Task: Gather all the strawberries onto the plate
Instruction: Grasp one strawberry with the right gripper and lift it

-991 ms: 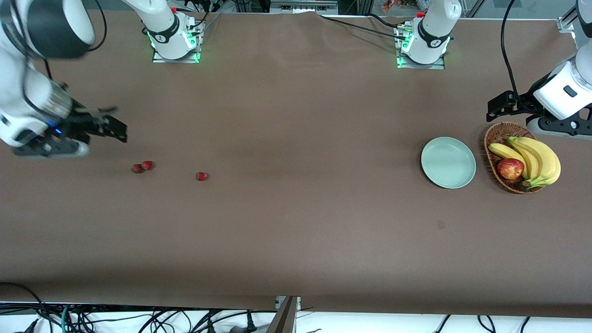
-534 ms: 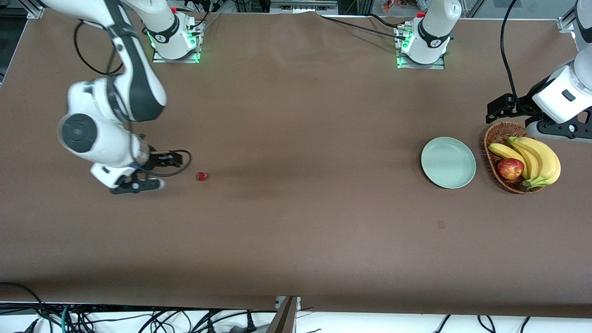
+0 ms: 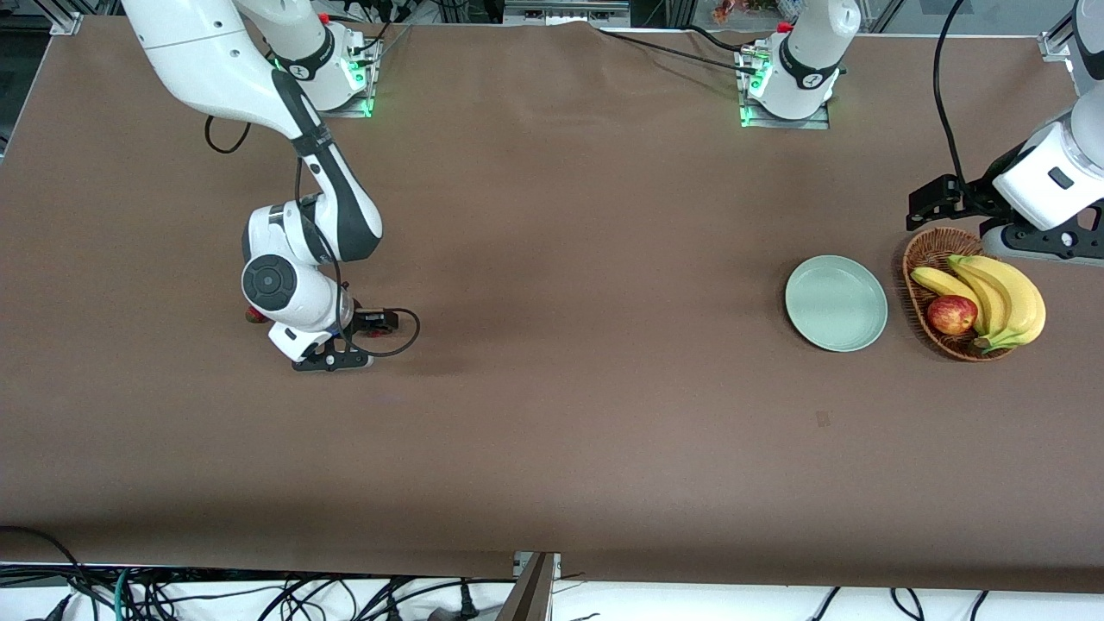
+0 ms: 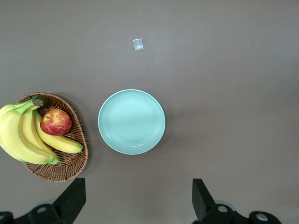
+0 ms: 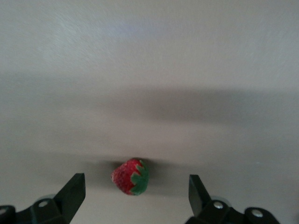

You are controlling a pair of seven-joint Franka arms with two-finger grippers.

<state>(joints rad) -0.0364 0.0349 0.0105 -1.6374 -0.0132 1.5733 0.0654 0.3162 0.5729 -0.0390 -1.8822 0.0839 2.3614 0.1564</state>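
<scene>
One strawberry [image 5: 131,183] lies on the table between the spread fingers of my right gripper [image 5: 135,185], untouched. In the front view the right gripper [image 3: 373,325] hangs low over that berry and hides it. A second strawberry [image 3: 254,315] peeks out beside the right arm's wrist; the third is hidden by the arm. The mint-green plate [image 3: 836,303] sits empty toward the left arm's end, also in the left wrist view [image 4: 131,122]. My left gripper [image 3: 931,200] is open and empty above the table by the basket; it shows in its own view [image 4: 138,186].
A brown wicker basket [image 3: 921,259] with bananas [image 3: 1005,297] and a red apple [image 3: 952,314] stands beside the plate, at the left arm's end. A small pale scrap [image 4: 138,44] lies on the brown cloth nearer the front camera than the plate.
The right arm has swung in from its end of the table, past the pair of strawberries, and now hangs over the single one. The left arm has barely moved.
</scene>
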